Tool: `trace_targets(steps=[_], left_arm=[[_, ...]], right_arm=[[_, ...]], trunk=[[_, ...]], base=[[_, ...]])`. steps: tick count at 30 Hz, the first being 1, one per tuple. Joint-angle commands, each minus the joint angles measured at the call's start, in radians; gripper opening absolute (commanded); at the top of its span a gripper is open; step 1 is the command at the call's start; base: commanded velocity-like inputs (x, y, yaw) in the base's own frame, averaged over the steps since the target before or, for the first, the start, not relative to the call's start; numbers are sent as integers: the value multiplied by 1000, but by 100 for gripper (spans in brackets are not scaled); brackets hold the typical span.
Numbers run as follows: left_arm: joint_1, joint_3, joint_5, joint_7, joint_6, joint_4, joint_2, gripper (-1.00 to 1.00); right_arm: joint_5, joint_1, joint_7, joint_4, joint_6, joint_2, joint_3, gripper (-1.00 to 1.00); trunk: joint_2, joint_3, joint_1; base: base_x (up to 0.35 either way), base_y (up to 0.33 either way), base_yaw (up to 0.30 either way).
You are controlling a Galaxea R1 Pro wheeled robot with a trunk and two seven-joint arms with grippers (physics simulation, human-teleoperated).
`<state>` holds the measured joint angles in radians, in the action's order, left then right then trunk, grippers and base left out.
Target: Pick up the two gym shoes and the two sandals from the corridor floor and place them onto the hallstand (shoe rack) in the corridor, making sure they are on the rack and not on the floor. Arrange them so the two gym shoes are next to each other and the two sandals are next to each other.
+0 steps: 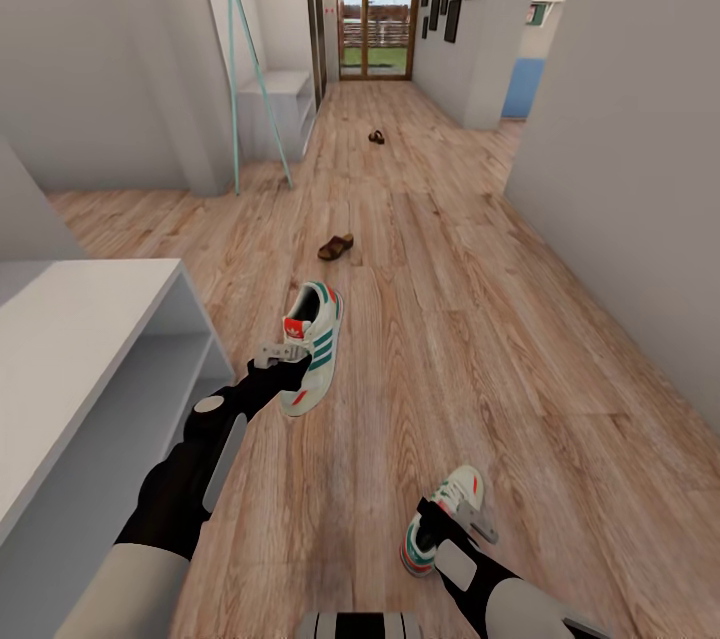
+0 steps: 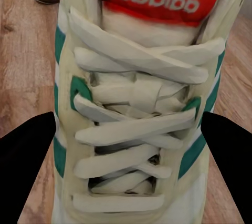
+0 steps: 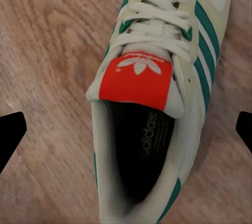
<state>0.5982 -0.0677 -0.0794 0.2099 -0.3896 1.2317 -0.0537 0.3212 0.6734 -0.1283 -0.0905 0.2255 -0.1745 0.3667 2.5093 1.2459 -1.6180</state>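
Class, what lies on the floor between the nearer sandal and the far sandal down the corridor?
Head view: bare wood floor separates the nearer sandal from the far sandal; nothing lies between.

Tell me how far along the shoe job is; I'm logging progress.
Nothing is on the hallstand yet. In hand: the left claw is at one gym shoe, its fingers either side of the laces, and the right claw hangs over the other gym shoe; whether either is gripped is unclear. Left: racking both, then the near sandal and the far sandal, both on the floor.
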Motion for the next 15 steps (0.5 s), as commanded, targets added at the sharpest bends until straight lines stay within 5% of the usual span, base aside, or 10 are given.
trace_targets(steps=[1, 15], left_arm=[[0, 0, 0, 0, 0, 0, 0, -100], [0, 1, 0, 0, 0, 0, 0, -100]], right_arm=[[0, 0, 0, 0, 0, 0, 0, 100], [0, 0, -3, 0, 0, 0, -1, 100]], trunk=[[0, 2, 0], [0, 23, 0]], base=[[0, 0, 0], [0, 0, 10]])
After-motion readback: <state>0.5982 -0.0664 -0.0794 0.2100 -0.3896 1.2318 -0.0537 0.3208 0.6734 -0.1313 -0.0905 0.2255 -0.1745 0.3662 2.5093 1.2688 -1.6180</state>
